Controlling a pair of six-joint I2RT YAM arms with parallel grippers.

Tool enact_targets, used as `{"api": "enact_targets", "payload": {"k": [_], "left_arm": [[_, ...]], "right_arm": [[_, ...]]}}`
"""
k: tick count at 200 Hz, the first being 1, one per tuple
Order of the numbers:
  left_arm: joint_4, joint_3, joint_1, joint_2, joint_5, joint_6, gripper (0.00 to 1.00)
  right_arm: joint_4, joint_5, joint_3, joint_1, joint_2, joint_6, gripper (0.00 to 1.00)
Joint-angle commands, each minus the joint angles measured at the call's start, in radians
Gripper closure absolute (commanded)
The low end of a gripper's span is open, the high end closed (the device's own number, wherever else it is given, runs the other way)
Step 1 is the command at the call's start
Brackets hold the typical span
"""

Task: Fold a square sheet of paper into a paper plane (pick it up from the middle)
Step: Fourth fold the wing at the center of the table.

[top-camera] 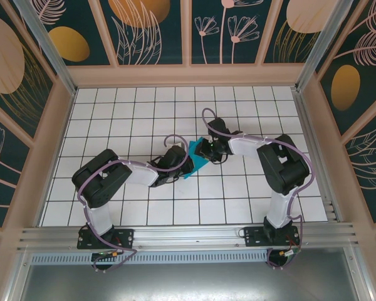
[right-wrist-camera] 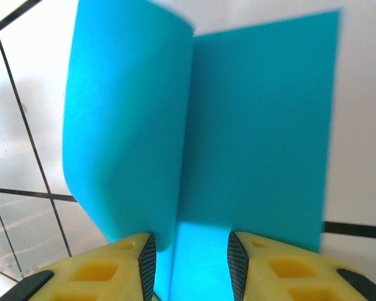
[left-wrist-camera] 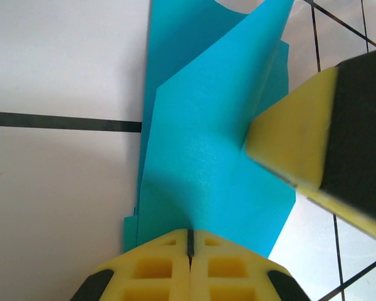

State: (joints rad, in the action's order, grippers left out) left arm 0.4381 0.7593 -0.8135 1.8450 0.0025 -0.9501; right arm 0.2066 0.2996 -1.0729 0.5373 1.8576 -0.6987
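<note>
Paper [top-camera: 194,162], teal and partly folded, is seen near the middle of the gridded table [top-camera: 113,113], between the two grippers, which meet over it. Its lower left part lies on the tiles, while the upper right end is hidden under the right gripper [top-camera: 203,152].

In the left wrist view the paper [left-wrist-camera: 207,157] is shown in overlapping layers with a diagonal crease, one flap raised off the surface. The left gripper [left-wrist-camera: 190,241] is pressed closed, and the near edge of the paper is pinched in the seam between its yellow pads. A yellow pad [left-wrist-camera: 294,144] of the right gripper is seen touching the paper's right edge.

In the right wrist view the paper [right-wrist-camera: 257,125] is seen with its left flap curled upward and its right part flat. The right gripper [right-wrist-camera: 191,251] is held apart, with the paper running into the gap between its fingers.
</note>
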Motion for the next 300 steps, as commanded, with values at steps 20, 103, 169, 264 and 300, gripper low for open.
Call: {"api": "enact_targets", "payload": {"k": [20,103,169,264,300], "left_arm": [[-0.144,-0.026,0.004,0.068,0.042,0.042,1.0],[-0.168,-0.017,0.004,0.074,0.049,0.073,1.0],[-0.177,-0.015,0.004,0.071,0.047,0.073,1.0],[-0.168,-0.071,0.004,0.054,0.06,0.067,1.0],[-0.141,-0.103,0.004,0.049,0.084,0.075,1.0]], "right_arm": [[-0.022,0.071,0.01,-0.043,-0.119,0.13,0.63],[-0.201,0.255,0.086,-0.02,-0.024,0.207,1.0],[-0.217,0.257,0.078,0.004,0.039,0.212,1.0],[-0.222,0.136,0.1,-0.107,0.076,0.203,1.0],[-0.214,0.132,0.073,-0.17,0.072,0.217,1.0]]}}
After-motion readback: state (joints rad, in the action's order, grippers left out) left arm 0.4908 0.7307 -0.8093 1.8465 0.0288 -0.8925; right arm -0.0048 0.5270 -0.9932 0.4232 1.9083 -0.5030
